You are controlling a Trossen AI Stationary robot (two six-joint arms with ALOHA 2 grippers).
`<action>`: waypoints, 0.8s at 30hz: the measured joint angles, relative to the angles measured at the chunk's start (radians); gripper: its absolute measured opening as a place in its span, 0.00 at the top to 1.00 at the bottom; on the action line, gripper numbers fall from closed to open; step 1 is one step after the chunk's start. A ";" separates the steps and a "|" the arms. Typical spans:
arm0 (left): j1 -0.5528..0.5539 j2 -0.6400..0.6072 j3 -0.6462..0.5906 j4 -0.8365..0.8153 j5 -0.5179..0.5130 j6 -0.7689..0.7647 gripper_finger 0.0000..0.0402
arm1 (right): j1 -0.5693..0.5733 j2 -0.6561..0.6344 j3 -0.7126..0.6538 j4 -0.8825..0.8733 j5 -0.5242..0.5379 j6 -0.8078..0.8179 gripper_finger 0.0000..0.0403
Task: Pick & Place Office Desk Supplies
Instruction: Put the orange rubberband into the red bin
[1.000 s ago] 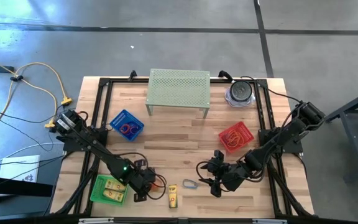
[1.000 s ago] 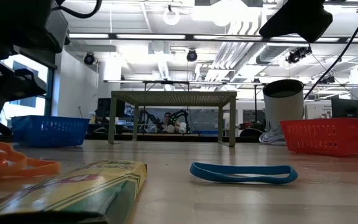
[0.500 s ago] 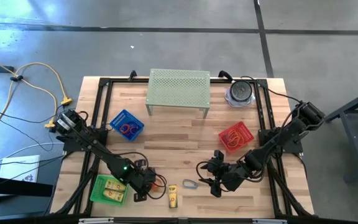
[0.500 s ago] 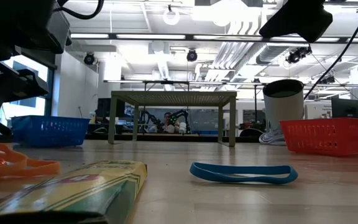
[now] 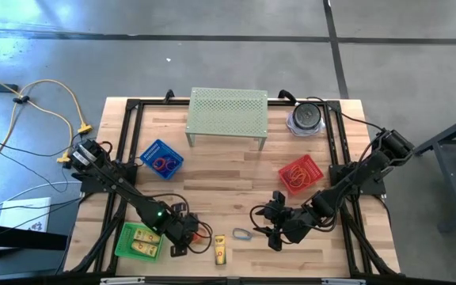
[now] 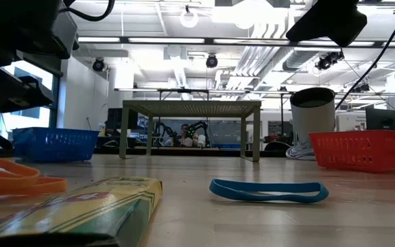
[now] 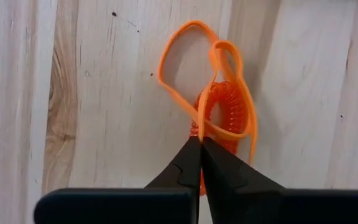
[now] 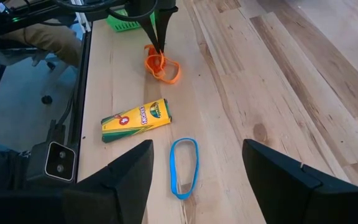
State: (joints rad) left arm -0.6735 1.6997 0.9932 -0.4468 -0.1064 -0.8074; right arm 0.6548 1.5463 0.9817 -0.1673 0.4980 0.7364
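Observation:
An orange rubber band (image 7: 207, 81), tangled with an orange spiral coil (image 7: 224, 111), lies on the wooden table near its front left. My left gripper (image 7: 199, 143) is shut on it; the right wrist view shows this gripper (image 8: 159, 43) coming down onto the band (image 8: 161, 67). To its right lie a yellow crayon box (image 5: 221, 249) and a blue rubber band (image 5: 241, 233), both flat on the table. My right gripper (image 5: 266, 226) hovers open just right of the blue band (image 8: 184, 167). My left gripper pinches a strand of the orange band (image 7: 199, 127) between its two fingertips, right beside the coil. The fingers slant steeply down from above. The band's loops lie slack on the table beyond the tips.
A green basket (image 5: 138, 241) sits at the front left, a blue basket (image 5: 161, 158) at mid left and a red basket (image 5: 300, 174) at mid right. A pale green perforated stand (image 5: 228, 111) and a dark round container (image 5: 305, 117) stand at the far edge.
My left gripper has shut on the orange band without moving from its place. In the low view the band's raised loop has sunk flatter.

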 joint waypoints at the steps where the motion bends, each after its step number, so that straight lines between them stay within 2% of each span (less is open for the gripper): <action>1: 0.000 0.000 0.004 -0.003 -0.004 0.000 1.00 | 0.000 0.000 0.000 0.000 0.000 0.000 0.41; 6: -0.022 -0.021 0.066 -0.074 -0.152 0.034 1.00 | 0.000 0.000 0.000 0.000 0.000 -0.001 0.41; 11: -0.039 -0.026 0.150 -0.178 -0.251 0.038 1.00 | 0.000 0.000 0.000 0.000 0.001 -0.004 0.41; 16: -0.039 -0.026 0.219 -0.187 -0.391 0.116 1.00 | 0.000 0.000 -0.001 0.010 0.031 -0.005 0.41; 20: -0.028 -0.027 0.247 -0.134 -0.513 0.189 1.00 | 0.000 0.000 -0.001 0.056 0.049 -0.008 0.41; 24: -0.008 -0.018 0.247 0.050 -0.550 0.337 1.00 | 0.000 0.000 -0.001 0.087 0.052 -0.049 0.41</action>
State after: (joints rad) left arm -0.6815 1.6820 1.2403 -0.3968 -0.6565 -0.4700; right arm 0.6544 1.5463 0.9806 -0.0806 0.5503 0.6870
